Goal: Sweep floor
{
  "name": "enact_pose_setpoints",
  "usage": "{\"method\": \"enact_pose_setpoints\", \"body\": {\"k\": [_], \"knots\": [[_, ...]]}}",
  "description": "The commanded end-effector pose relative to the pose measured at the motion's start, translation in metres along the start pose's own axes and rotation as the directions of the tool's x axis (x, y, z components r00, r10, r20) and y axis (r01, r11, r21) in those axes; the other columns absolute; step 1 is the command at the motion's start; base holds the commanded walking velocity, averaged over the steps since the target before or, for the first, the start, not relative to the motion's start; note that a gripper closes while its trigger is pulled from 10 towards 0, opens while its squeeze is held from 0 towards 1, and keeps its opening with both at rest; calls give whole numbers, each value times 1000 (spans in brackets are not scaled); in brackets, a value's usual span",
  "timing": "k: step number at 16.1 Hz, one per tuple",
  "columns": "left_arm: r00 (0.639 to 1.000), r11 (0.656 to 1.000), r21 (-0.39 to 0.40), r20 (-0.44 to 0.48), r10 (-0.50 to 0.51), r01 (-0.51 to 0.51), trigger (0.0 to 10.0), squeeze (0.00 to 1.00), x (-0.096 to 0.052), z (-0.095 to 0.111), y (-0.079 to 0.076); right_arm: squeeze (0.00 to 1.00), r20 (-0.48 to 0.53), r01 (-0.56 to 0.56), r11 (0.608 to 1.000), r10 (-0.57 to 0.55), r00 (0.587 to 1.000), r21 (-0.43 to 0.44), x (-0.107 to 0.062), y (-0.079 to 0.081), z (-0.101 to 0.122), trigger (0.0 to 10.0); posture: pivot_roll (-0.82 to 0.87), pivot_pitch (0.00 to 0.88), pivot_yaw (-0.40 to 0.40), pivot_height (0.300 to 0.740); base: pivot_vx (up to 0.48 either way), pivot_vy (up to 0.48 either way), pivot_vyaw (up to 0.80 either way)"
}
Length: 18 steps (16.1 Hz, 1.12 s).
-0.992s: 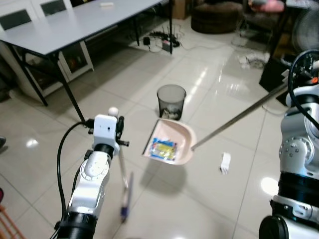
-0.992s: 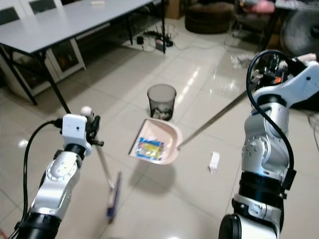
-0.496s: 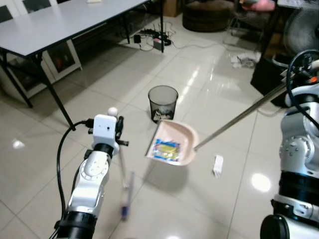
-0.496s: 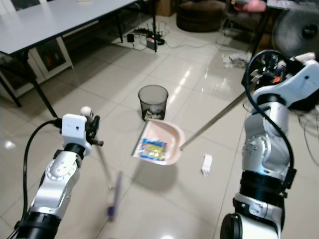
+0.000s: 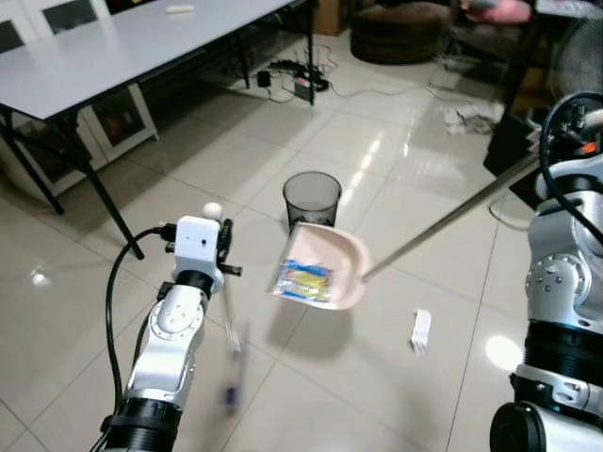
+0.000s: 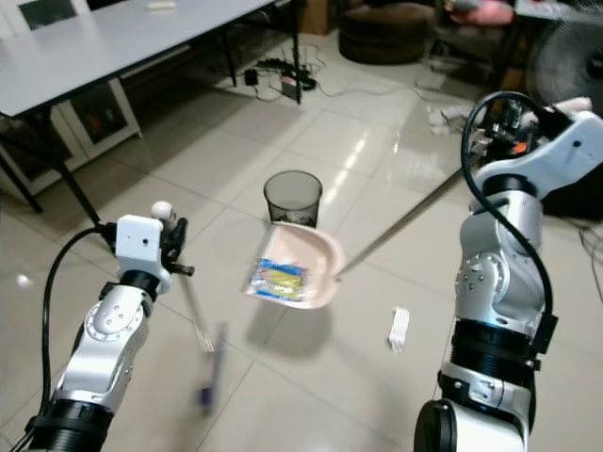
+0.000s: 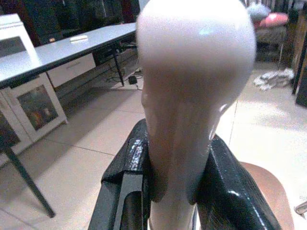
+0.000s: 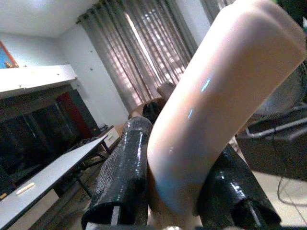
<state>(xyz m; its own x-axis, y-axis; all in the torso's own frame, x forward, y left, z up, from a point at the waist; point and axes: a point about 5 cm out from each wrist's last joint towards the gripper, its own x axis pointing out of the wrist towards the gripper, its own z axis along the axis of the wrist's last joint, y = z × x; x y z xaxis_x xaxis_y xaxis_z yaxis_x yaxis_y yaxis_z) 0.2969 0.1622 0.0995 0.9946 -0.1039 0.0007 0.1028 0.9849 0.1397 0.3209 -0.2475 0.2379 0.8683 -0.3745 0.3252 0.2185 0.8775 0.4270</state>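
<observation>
Your right claw [image 8: 172, 191] is clamped on the dustpan handle [image 6: 400, 223], whose long axis slants down and forward-left to the pan [image 5: 323, 266], held in the air with a yellow wrapper [image 5: 304, 280] in it. Just beyond the pan's far edge stands the bin [image 5: 312, 198], so the tip goes forward. Your left claw [image 7: 177, 191] grips the broom [image 5: 226, 311], bristles near the floor [image 5: 311, 395]. 1 white scrap [image 5: 420, 330] lies on the glossy tiles, nearer your right arm. Behind stand a table [image 5: 113, 56] and cables [image 5: 297, 75].
</observation>
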Motion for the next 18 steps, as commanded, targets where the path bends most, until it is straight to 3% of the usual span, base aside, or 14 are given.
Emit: {"method": "enact_pose_setpoints", "body": {"k": [1, 18], "knots": [[999, 999, 38, 43, 29, -31, 10000, 0, 2, 9, 11, 0, 57, -52, 997, 49, 997, 53, 1, 16, 11, 10000, 24, 0, 43, 740, 424, 0, 0], [999, 999, 47, 39, 6, -8, 10000, 0, 2, 7, 7, 0, 103, -53, 998, 49, 994, 35, 7, 16, 23, 10000, 5, 0, 53, 740, 424, 0, 0]]}}
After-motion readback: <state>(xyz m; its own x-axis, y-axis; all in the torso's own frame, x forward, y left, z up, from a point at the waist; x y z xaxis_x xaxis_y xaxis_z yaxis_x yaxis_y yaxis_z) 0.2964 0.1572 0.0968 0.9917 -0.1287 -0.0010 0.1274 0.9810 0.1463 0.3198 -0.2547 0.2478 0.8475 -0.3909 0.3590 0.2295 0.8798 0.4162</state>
